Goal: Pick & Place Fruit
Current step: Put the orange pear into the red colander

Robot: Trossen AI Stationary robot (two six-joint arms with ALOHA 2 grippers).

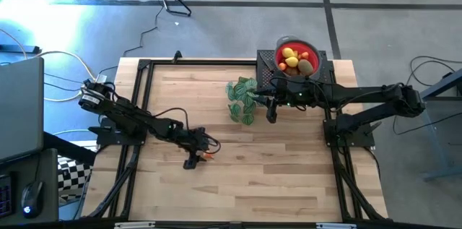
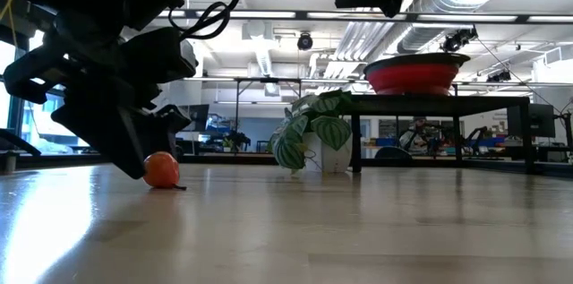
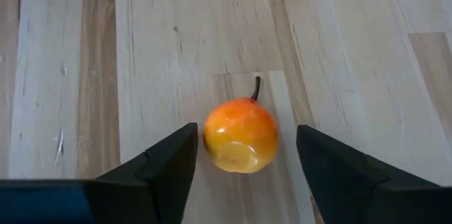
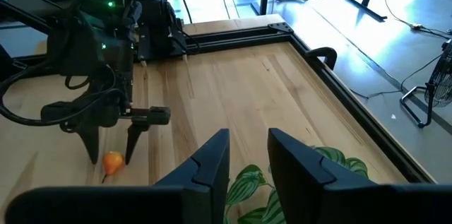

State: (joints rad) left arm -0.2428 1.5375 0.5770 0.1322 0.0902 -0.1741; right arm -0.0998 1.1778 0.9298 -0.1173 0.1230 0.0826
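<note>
Left gripper (image 3: 244, 174) jaws apart around orange fruit (image 3: 241, 134); should centre, then close gently to avoid rolling.

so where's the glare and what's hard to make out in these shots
High view: pale blue glare washes the floor at top left. Low view: bright windows and ceiling lights leave the left gripper a dark silhouette over the orange fruit. Left wrist view: a soft highlight on the fruit.

Left gripper (image 1: 199, 154) down on the table (image 1: 289, 178) at an orange fruit (image 1: 206, 155); right gripper (image 1: 272, 115) beside plant sprig (image 1: 242, 99); red bowl (image 1: 309, 47) holds fruit.
</note>
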